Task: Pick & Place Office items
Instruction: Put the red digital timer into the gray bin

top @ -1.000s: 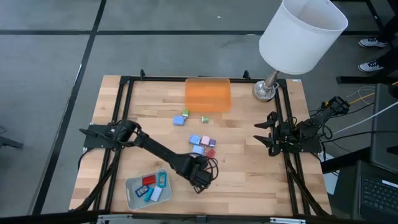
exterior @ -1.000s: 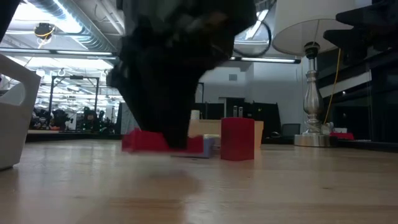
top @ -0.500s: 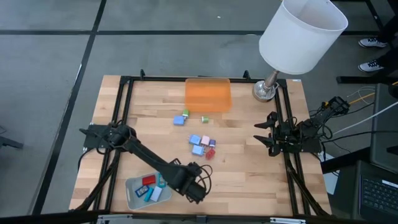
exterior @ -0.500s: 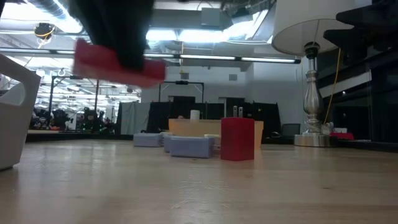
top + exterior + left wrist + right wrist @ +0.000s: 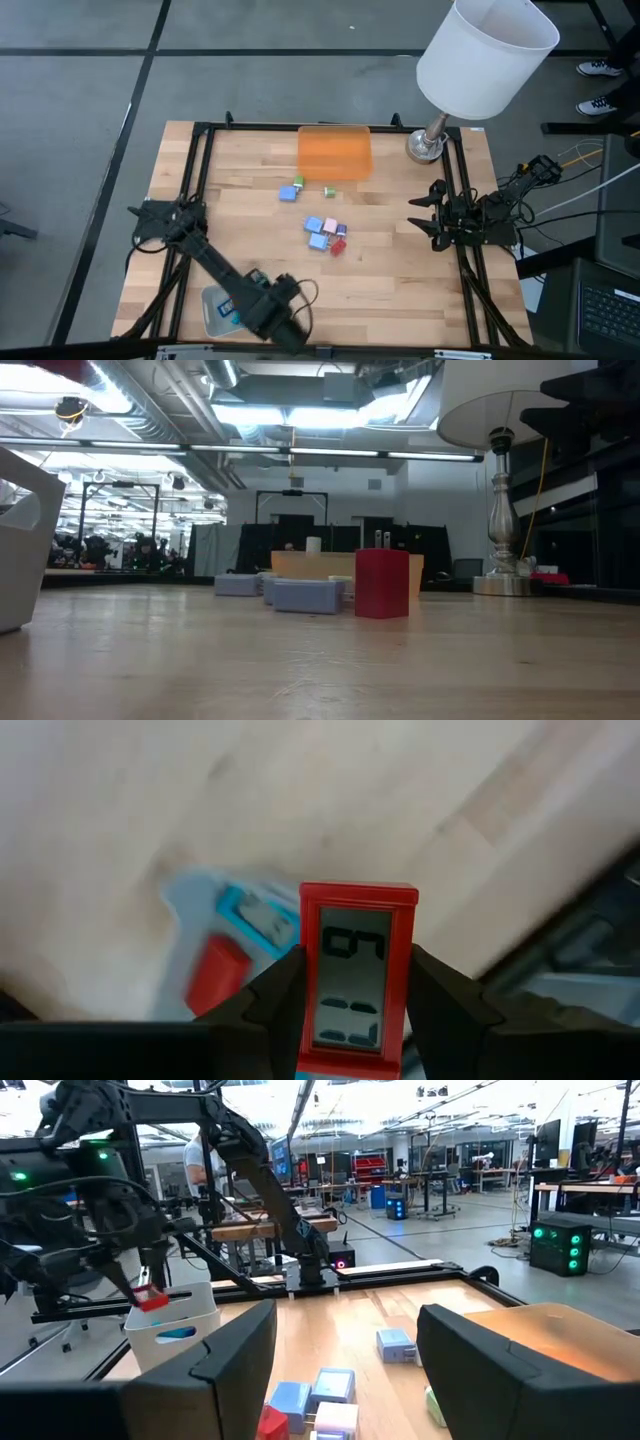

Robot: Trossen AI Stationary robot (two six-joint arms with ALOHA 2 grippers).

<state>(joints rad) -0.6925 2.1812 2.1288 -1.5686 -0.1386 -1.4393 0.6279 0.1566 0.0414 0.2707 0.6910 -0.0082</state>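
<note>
My left gripper (image 5: 264, 306) is shut on a red flat rectangle with a grey display (image 5: 358, 970), above the right end of the pale grey rounded tray (image 5: 214, 304). It also shows in the right wrist view (image 5: 150, 1297). The tray holds blue and red flat pieces (image 5: 240, 935). Several small blocks, blue, pink and red (image 5: 326, 232), lie on the table's middle; a blue one (image 5: 291, 191) and a green one (image 5: 328, 191) lie nearer the orange tray (image 5: 335, 152). My right gripper (image 5: 424, 214) waits open at the table's right edge. My left gripper pinches the red rectangle's two long side edges (image 5: 308, 990) between its two fingers (image 5: 436, 995), along their lower half. The fingers point down from above. The rectangle is lifted clear, its display facing the wrist camera, above the tray and the table.
A lamp with a white shade (image 5: 486, 55) stands at the far right corner on its metal foot (image 5: 424, 146). In the low view a red block (image 5: 381, 584) and lavender blocks (image 5: 305, 594) stand mid-table. Bare wood lies between the blocks and the near edge.
My left gripper has lifted the red rectangle off the table beside the cluster of blocks and carried it up and toward the near left corner, to above the grey tray. It stays shut on it.
</note>
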